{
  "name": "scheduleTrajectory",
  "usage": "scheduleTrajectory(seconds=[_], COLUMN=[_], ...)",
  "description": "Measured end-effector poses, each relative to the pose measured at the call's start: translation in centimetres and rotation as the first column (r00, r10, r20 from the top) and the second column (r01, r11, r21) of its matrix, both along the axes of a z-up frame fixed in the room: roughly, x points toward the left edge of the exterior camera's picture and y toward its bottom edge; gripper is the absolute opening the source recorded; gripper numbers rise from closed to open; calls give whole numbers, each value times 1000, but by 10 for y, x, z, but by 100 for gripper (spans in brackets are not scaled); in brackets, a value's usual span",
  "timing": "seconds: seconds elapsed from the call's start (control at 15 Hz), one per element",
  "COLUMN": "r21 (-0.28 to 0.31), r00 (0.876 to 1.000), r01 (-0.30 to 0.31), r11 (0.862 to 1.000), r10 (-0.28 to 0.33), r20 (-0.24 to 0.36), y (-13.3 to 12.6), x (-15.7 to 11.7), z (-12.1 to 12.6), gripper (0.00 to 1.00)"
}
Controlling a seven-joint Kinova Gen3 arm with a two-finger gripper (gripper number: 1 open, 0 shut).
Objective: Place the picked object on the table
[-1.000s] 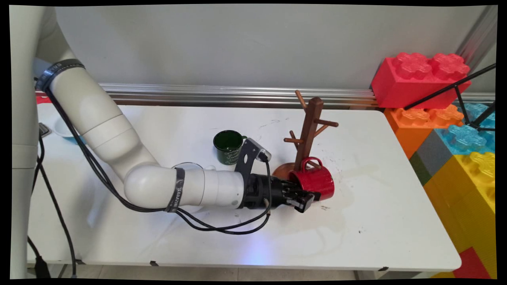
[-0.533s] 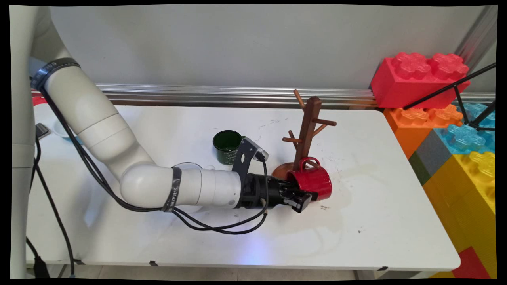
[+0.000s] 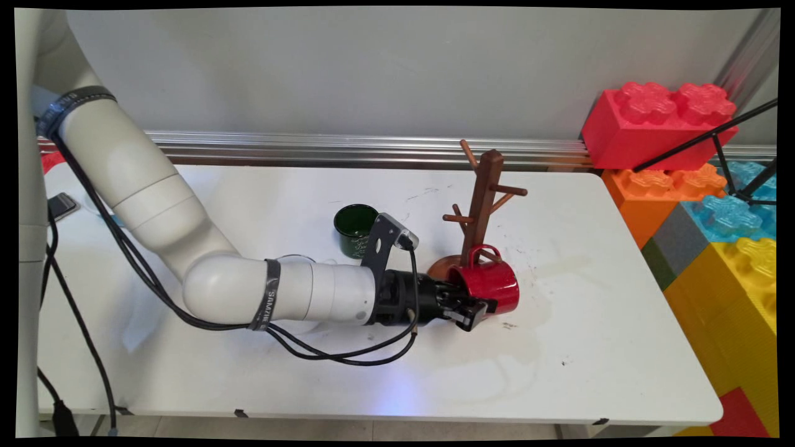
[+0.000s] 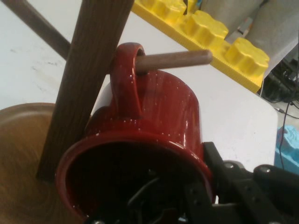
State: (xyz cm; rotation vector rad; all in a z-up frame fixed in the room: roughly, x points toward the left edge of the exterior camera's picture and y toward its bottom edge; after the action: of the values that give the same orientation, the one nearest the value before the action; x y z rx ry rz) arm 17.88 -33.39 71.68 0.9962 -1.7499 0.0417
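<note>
Glossy red mug hooked on wooden peg.

Even, bright light falls from above. Soft shadows lie under the arm. The mug shows small glints.

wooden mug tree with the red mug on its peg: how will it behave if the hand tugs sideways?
Likely tippy: the mug tree is a tall thin post on a small round base, and it already looks tilted. The red mug, its handle threaded on a low peg, would probably drag the tree along. The hand grips the mug's rim; its glossy surface may slip.
</note>
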Motion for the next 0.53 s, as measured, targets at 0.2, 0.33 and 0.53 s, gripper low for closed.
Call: scheduleTrajectory(seconds=[0.2,0.33,0.53], r21=[0,-1,0], r00=[1000,1000,1000], r01=[2,4,9], r11=[1000,1000,1000], r10=[-2,-4,-9], r20=[-5,-9,-16], y=[1,2,5], x=[-1,-3,-6], z=[4,8,13], gripper=[0,0,0])
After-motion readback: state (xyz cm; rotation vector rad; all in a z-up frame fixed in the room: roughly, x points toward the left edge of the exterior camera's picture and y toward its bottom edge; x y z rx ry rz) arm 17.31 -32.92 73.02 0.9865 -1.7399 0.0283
